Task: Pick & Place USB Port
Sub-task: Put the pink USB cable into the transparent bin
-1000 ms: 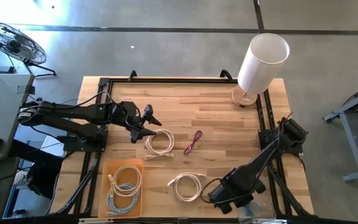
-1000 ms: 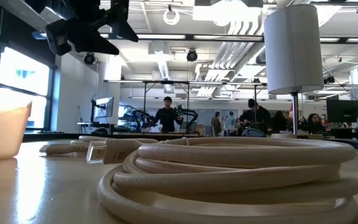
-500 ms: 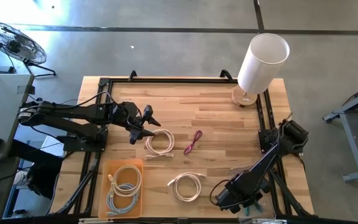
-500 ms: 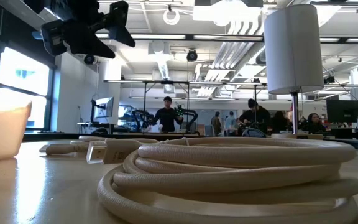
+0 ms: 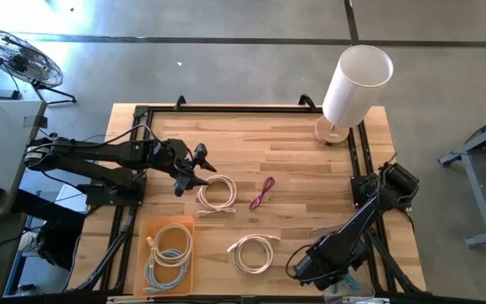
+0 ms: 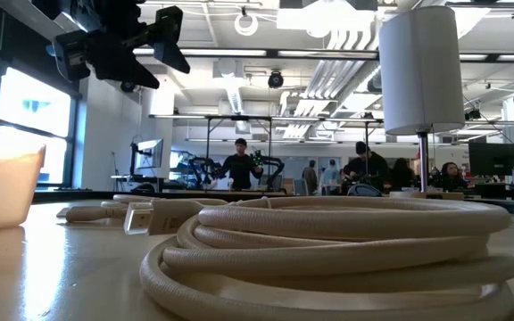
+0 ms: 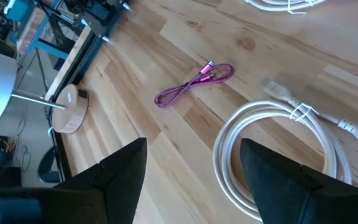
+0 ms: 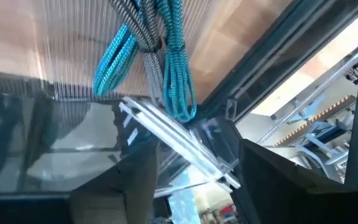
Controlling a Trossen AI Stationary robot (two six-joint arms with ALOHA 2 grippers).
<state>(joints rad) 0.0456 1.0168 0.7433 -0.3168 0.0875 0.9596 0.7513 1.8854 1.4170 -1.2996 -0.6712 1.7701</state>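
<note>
My left gripper point(image 5: 199, 167) point(image 7: 192, 144) hovers open above the table, just left of a white coiled cable point(image 5: 216, 192) point(image 7: 272, 155) that lies flat on the wood. A small pink cable point(image 5: 261, 192) point(image 7: 194, 84) lies right of that coil. A second white coil point(image 5: 254, 252) point(image 6: 328, 250) lies nearer the front edge. At the near right corner my right gripper point(image 5: 309, 270) point(image 8: 197, 149) is open over a clear bin point(image 5: 350, 285). A bundled blue cable point(image 8: 160, 56) lies beyond its fingers, against the bin's clear wall.
An orange tray point(image 5: 146, 230) with coiled cables sits at the near left. A white lamp point(image 5: 354, 84) on a round wooden base stands at the far right. Black rails run along the table's left and right sides. People stand far off in the room behind.
My right gripper has shifted a little toward the table's right edge by the clear bin. My left gripper has stayed in place, its fingers still spread.
</note>
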